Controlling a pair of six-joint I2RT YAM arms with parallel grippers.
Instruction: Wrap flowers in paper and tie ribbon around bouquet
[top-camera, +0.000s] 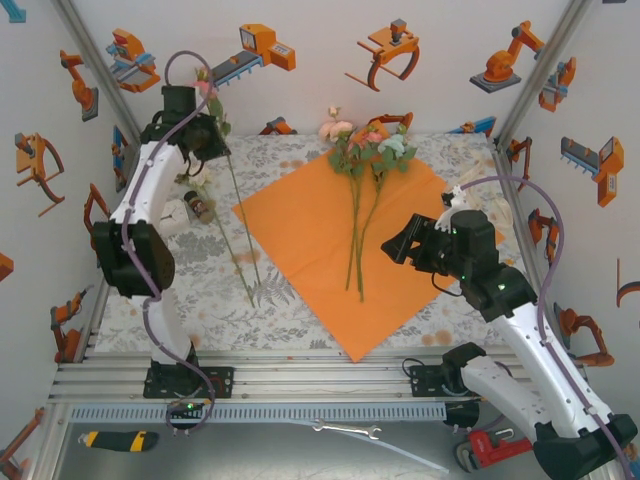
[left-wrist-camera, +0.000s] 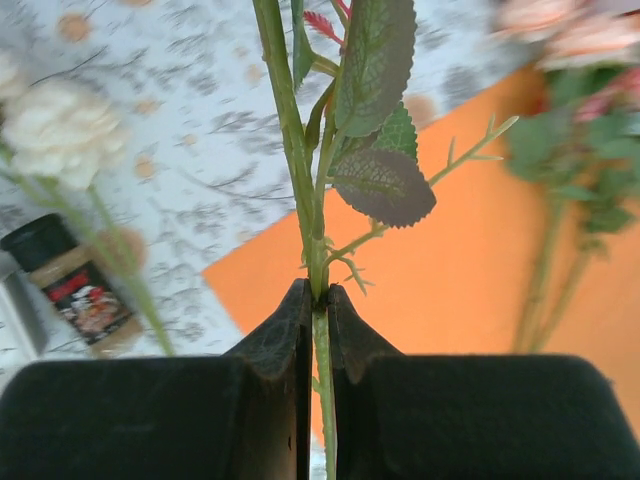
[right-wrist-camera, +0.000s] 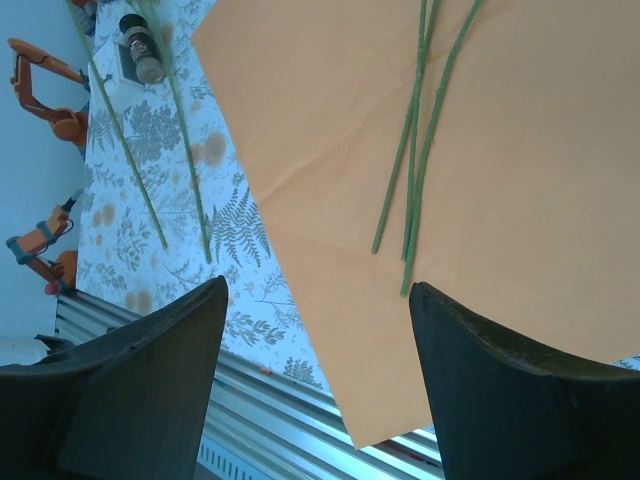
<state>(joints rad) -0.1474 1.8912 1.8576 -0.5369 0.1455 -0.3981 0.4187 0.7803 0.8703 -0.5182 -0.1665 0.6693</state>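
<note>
**Pincer state.** The left pincer (left-wrist-camera: 318, 296) was closed on a single rose stem (left-wrist-camera: 291, 150). Its jaws met on the stem just below a cluster of leaves, and the stem ran straight through the line of the grip. In the top view this pincer (top-camera: 208, 140) stood raised over the far left corner of the counter (top-camera: 200, 300), off the paper. The right pincer (right-wrist-camera: 318, 290) was wide open and held nothing. It hovered above the near right edge of the paper (right-wrist-camera: 550, 150).

**Work area.** The paper (top-camera: 300, 230) lay flat in the middle of the counter, turned like a diamond, with one corner toward the near edge. The flowers (top-camera: 362, 150) rested on it, heads at its far corner and stems (right-wrist-camera: 415, 150) running toward the near corner. A white rose (left-wrist-camera: 60, 130) and a spice jar (left-wrist-camera: 75, 290) showed near the left edge of the counter, beside the paper's left corner.

**Step in hand (judged).** The held stem was probably to be carried to the paper and laid beside the others.

1. Keep the grip firm, because the stem is thin and may turn between the jaws.
2. Lift the free end of the stem clear before it crosses the paper's left edge, or the thin sheet could crease or slide.
3. Line the head up with the heads on the far corner, stem parallel to the rest.
4. Release only when the stem rests on the paper.
</note>
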